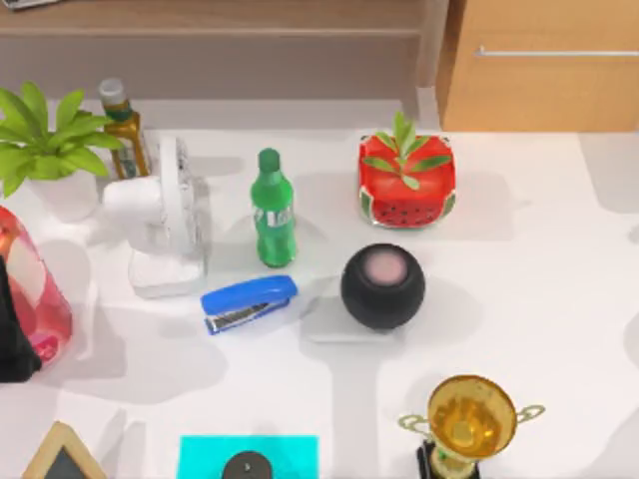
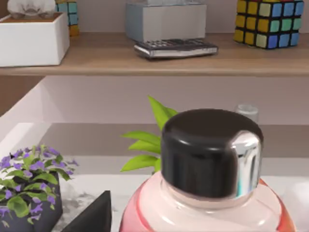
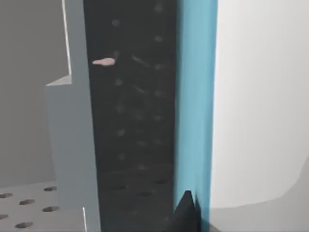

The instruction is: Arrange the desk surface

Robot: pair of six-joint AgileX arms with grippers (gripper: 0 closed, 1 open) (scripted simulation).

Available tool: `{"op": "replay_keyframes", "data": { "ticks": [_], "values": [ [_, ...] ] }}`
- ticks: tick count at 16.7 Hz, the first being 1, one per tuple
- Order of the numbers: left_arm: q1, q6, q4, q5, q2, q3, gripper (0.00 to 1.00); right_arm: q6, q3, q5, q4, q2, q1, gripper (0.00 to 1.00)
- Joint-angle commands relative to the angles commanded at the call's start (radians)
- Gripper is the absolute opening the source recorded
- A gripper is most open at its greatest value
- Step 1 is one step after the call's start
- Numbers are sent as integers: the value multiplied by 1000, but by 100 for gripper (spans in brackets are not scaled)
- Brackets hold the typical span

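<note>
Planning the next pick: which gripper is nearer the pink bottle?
Left. The left gripper sits right beside the pink bottle at the desk surface left edge; the right gripper is off by a cyan-edged dark panel.

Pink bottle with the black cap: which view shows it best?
Left wrist view: the pink bottle stands close up, black cap and shoulders plain. The top view catches its body at the desk surface's left edge.
</note>
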Motion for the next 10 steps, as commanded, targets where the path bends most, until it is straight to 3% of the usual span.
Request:
{"op": "replay_keyframes", "data": {
  "ticks": [10],
  "values": [
    [0, 0, 0, 0, 0, 0, 100, 5, 67, 19, -6, 46, 26, 0]
  ]
}}
